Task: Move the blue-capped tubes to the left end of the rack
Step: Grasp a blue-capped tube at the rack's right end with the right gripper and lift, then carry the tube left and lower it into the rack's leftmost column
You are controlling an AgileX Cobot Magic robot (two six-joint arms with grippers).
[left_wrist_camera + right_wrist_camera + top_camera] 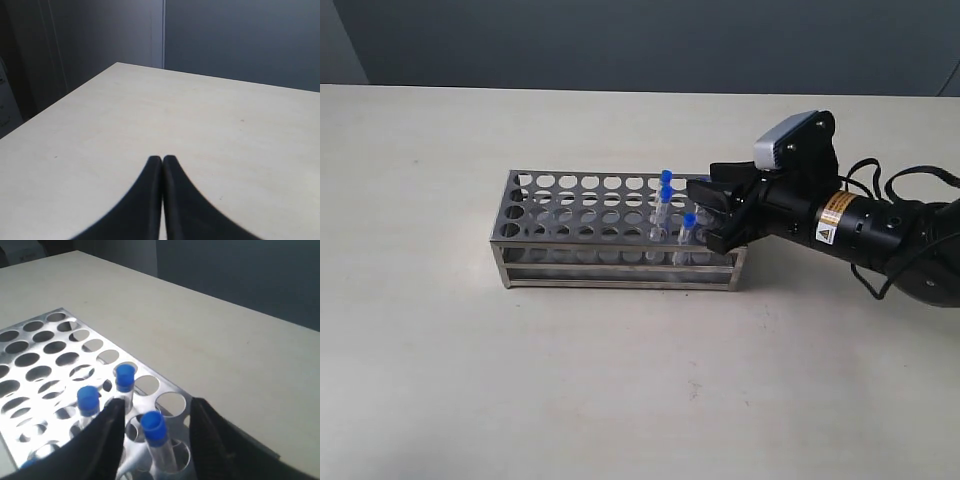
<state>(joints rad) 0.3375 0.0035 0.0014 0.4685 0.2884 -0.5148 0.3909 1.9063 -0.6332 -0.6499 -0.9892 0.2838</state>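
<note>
Soft, even light; sharp overall, blurred close to the wrist lenses.
The counter is bright, the wall at 12 o'clock dim; the rack casts faint shadow, its plate glaring white; left tool and right tool dark, soft-edged.

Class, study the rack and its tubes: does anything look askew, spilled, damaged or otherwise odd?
Nothing stands out. The blue-capped tubes stand upright in holes at the right end of the rack. It sits flat on the table, and nothing has spilled.
</note>
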